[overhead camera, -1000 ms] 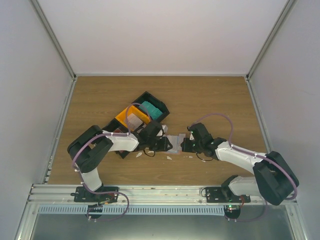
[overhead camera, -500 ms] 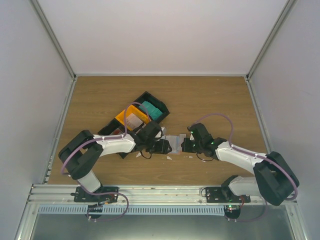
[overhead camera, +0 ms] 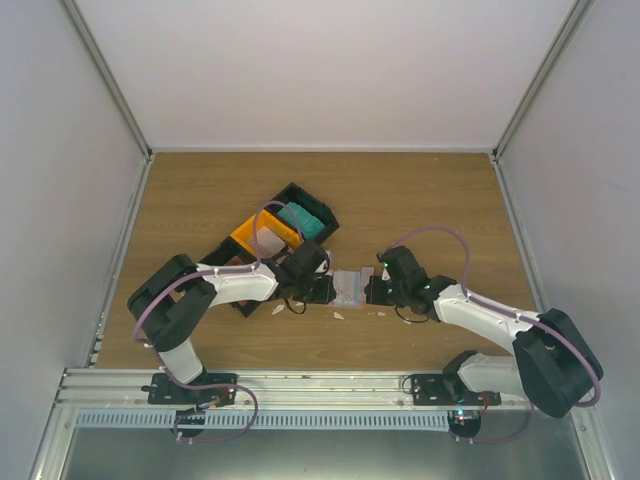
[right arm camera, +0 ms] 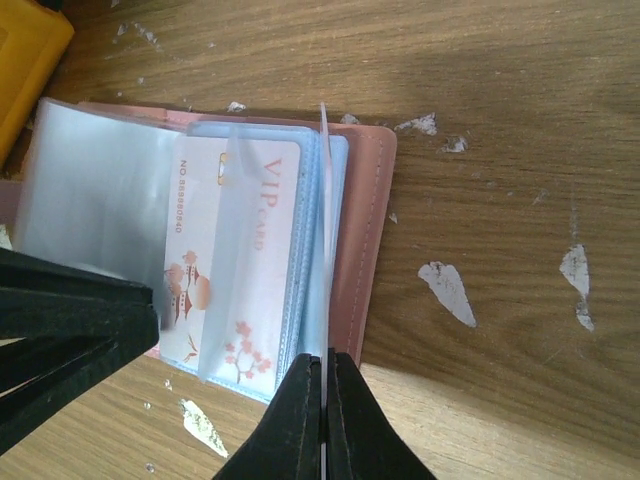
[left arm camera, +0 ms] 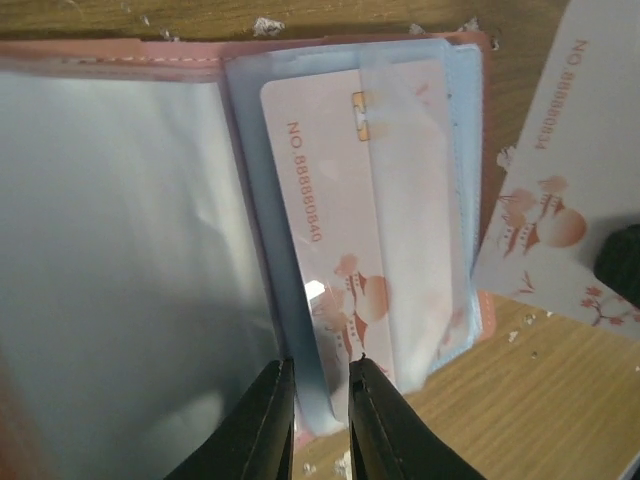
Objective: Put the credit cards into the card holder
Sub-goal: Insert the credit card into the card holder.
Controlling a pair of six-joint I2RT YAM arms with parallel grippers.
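Observation:
The salmon card holder (overhead camera: 350,288) lies open on the wood between both grippers. Its clear and light-blue sleeves (left arm camera: 300,300) hold a white credit card (left arm camera: 330,230) with red marks, which sticks partly out of a sleeve. My left gripper (left arm camera: 320,395) is nearly closed on the lower edge of the blue sleeves, by that card's end. My right gripper (right arm camera: 322,385) is shut on a thin white sheet seen edge-on (right arm camera: 322,200), held up above the holder's right edge. In the left wrist view it reads as a second white credit card (left arm camera: 565,170).
A black-and-orange compartment tray (overhead camera: 285,228) stands behind my left gripper, and its orange corner (right arm camera: 25,50) shows in the right wrist view. Small white paper scraps (right arm camera: 448,292) dot the wood around the holder. The enclosure walls stand at the table's left, right and back.
My left gripper closed a little further on the sleeves. The left arm's elbow swung out left and came partly back. The right gripper stayed shut in place.

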